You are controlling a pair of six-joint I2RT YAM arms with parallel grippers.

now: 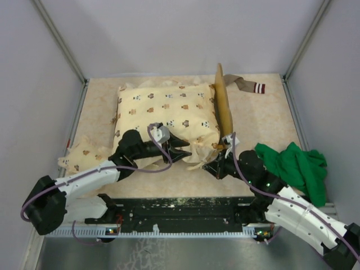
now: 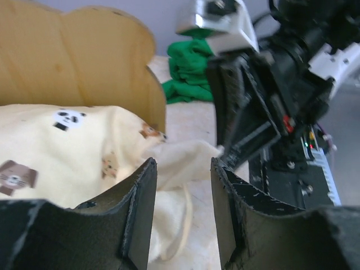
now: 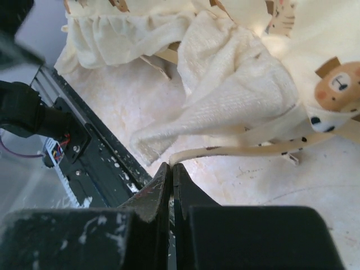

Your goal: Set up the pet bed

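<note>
Beige bench (image 1: 264, 118): pet bed (image 1: 223, 104) mid-far, headboard right, quilt (image 1: 169, 109) over it. Left claw (image 1: 183, 151) released, empty, at quilt's near edge; right claw (image 3: 171, 169) clenched on a thin strip of quilt. I judge quilt-straightening underway; next needs spreading its near-right corner.

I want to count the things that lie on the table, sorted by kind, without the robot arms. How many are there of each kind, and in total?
Wooden pet bed: 1
Cream animal-print pieces: 2 (the quilt and a smaller piece)
Green cloth: 1
Grey-brown band with a striped end: 1
Total: 5
</note>
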